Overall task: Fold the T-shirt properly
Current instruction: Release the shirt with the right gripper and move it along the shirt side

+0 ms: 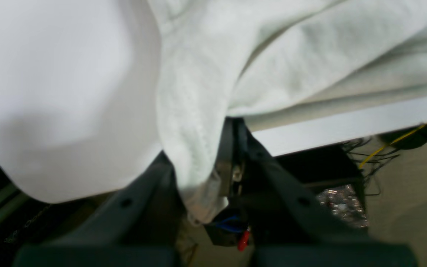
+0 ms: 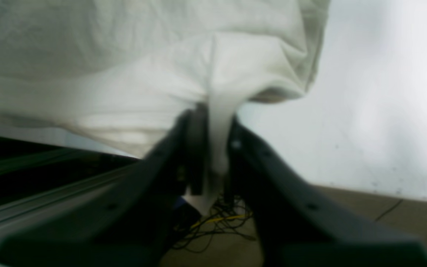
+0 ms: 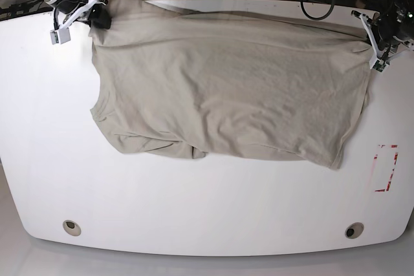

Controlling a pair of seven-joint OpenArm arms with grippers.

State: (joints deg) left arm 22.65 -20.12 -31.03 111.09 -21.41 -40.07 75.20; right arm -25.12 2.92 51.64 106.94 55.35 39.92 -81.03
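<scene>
Left wrist view: looking along the left gripper [image 1: 213, 178], jaws standing almost together with a hemmed fold of the T-shirt [image 1: 309, 66] hanging down between them. Pinching only the seam edge, probably to steer a whole side of the garment by one corner. Seeing the table [image 1: 347, 126] edge beyond, cloth draping to it, cables [image 1: 380, 155] tangling below.

Right wrist view: looking along the right gripper [image 2: 215, 148], jaws standing apart in a narrow V, a twisted tongue of the T-shirt [image 2: 124, 92] running down between them. Touching cloth on both sides near the tips, yet looking loose rather than clamped; judging whether the grip is holding firmly, not possible from here. Gathering fabric into a peak here, so the pull is apparently coming from this point.

Base view: lying spread across the far half of the table [image 3: 194, 211], the T-shirt [image 3: 226, 88], stretched wide between the right gripper [image 3: 97, 17] at one far corner and the left gripper [image 3: 375, 46] at the other. Keeping the far edge taut, likely to flatten wrinkles before folding; near edge lying rumpled, folding not yet begun.
</scene>
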